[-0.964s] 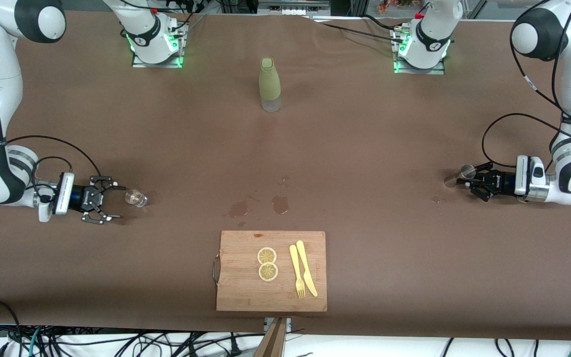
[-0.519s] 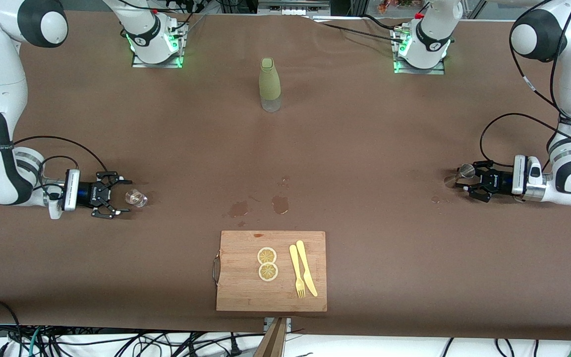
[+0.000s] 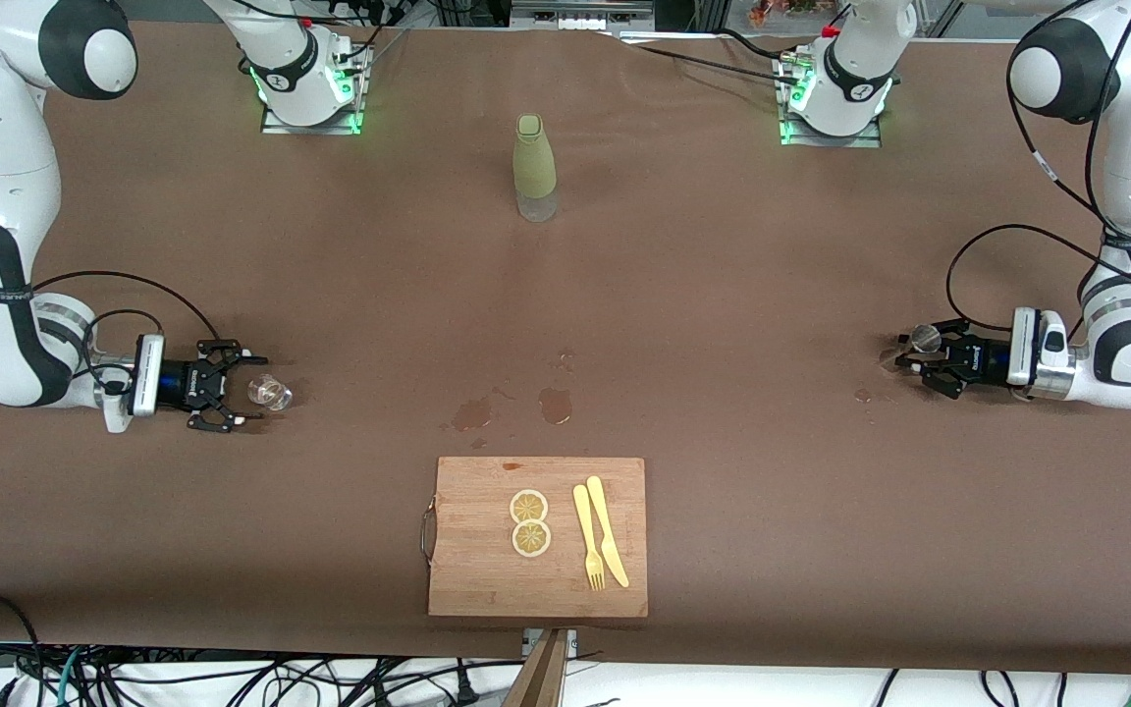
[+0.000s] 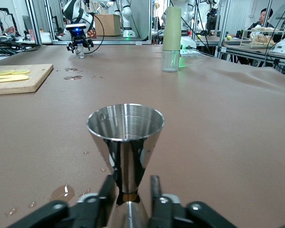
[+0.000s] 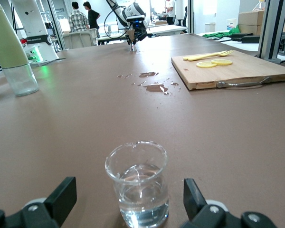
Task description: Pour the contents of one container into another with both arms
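Observation:
The small silver jigger (image 3: 924, 339) stands on the brown table toward the left arm's end. My left gripper (image 3: 912, 353) lies low and level at it. In the left wrist view the jigger (image 4: 126, 137) rises between the fingers (image 4: 108, 190), which stand on either side of its narrow waist. The clear glass (image 3: 269, 393), partly filled with clear liquid, stands toward the right arm's end. My right gripper (image 3: 249, 393) is level with it and open. In the right wrist view the glass (image 5: 137, 185) sits between the spread fingers (image 5: 64, 190), with a gap on each side.
An olive-green sleeved bottle (image 3: 534, 167) stands mid-table near the arms' bases. A wooden cutting board (image 3: 487, 579) with two lemon slices, a yellow fork and a knife lies near the front edge. Small puddles (image 3: 554, 403) mark the cloth just past the board.
Both grippers have slid a little inward along the table, the right one up to the glass and the left one around the jigger. Glass and jigger have stayed in place.

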